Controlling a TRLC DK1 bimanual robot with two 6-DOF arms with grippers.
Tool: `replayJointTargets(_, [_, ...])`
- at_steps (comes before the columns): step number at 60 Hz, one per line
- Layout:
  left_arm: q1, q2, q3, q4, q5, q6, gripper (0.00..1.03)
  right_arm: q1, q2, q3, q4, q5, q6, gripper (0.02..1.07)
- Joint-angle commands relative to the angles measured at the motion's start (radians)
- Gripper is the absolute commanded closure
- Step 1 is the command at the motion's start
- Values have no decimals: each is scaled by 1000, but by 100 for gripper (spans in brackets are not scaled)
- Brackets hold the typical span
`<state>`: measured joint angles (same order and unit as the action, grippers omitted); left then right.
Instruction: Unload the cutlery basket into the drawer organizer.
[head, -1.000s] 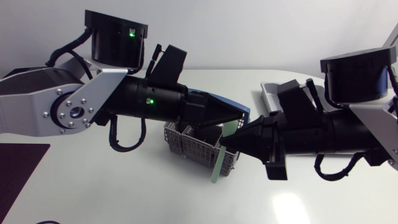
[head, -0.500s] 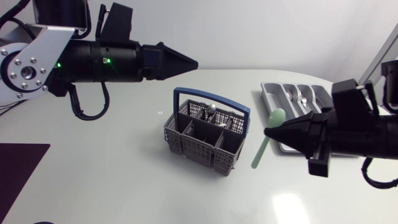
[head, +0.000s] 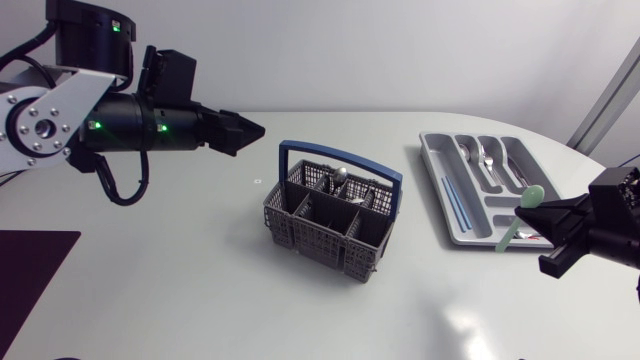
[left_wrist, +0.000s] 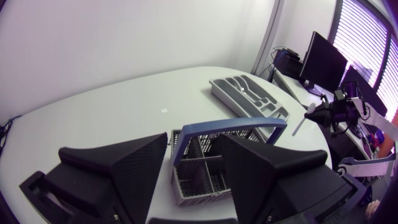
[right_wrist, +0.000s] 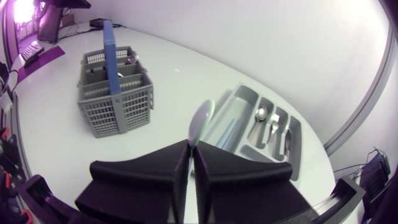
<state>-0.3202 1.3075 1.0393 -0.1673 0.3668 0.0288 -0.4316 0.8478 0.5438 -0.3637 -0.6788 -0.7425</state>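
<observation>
In the right wrist view, the lower handle of the pale green spoon (right_wrist: 202, 118) is hidden between the pressed-together fingers of the right hand (right_wrist: 191, 146). From above, the right arm (head: 612, 228) is cut off by the right edge, and hand and spoon cover the organizer's (head: 432, 165) near right corner. The cutlery basket's (head: 335, 222) metal contents are too small to identify. In the left wrist view, the left hand's (left_wrist: 193, 142) right finger hides its right flank.

At upper left, the silver-grey left arm (head: 72, 92) with ringed screws (head: 30, 106) carries black cables (head: 118, 188), green lights (head: 96, 126) and a matte black wedge claw (head: 256, 127).
</observation>
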Motion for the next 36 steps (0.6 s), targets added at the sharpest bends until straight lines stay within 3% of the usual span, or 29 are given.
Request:
replayJointTargets(1, [12,-19,-42,-3,-12,39,44,-64,60,-15,66,2,-69,98])
replayJointTargets(17, [40,-19,-99,22,-32,57,44,-177,332,54,301,82,-189,100])
replayJointTargets(36, [32,-14,-108,31,-86,59,44,-182,596,77,660,226,-291,100])
